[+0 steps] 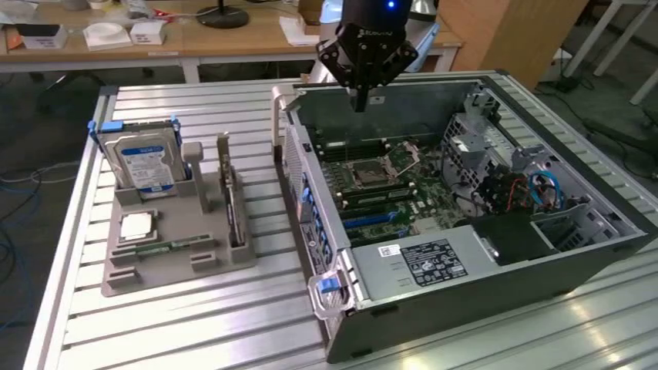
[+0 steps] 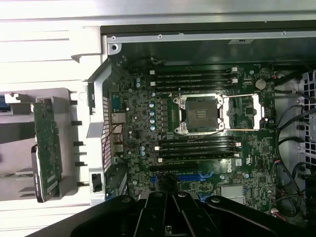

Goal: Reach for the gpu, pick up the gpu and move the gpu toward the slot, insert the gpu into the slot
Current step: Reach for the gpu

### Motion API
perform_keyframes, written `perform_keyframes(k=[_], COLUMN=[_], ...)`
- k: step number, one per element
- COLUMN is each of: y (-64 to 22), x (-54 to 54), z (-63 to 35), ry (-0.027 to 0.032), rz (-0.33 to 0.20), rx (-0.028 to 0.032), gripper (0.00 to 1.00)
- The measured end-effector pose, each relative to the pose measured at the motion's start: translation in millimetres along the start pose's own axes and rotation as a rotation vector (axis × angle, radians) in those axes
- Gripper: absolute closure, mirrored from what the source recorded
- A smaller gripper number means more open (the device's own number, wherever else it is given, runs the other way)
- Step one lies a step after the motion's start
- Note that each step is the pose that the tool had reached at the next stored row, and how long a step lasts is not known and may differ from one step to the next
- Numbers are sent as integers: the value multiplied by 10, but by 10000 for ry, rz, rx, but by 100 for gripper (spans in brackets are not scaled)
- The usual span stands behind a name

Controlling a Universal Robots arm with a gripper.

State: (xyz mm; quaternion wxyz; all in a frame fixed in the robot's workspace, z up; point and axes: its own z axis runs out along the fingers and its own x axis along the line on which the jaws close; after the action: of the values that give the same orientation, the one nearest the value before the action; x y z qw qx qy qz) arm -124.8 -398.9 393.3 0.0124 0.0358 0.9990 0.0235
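The gpu point(image 1: 236, 202) stands on edge in the grey holder point(image 1: 154, 266) at the exterior view's left, its long axis running far-to-near. The gripper point(image 1: 360, 104), fingers pressed together and empty, hangs over the open case point(image 1: 514, 270).

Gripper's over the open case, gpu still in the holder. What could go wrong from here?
1. The gripper is shut and empty above the case, while the gpu stands on edge in the grey holder. A thin upright card could tip or slip when grasped.
2. The hard drive stands in the same holder, so a wide approach might clip it.
3. The slot lies among parallel connectors, so a small misalignment could hit a neighbouring one.
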Motion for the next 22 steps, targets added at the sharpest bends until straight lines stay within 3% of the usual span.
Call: perform_keyframes(k=[7, 22], y=[-7, -31], x=[96, 434], z=[-3, -12], ry=[1, 1], rz=[-2, -6], rx=[-1, -5], gripper=[90, 90])
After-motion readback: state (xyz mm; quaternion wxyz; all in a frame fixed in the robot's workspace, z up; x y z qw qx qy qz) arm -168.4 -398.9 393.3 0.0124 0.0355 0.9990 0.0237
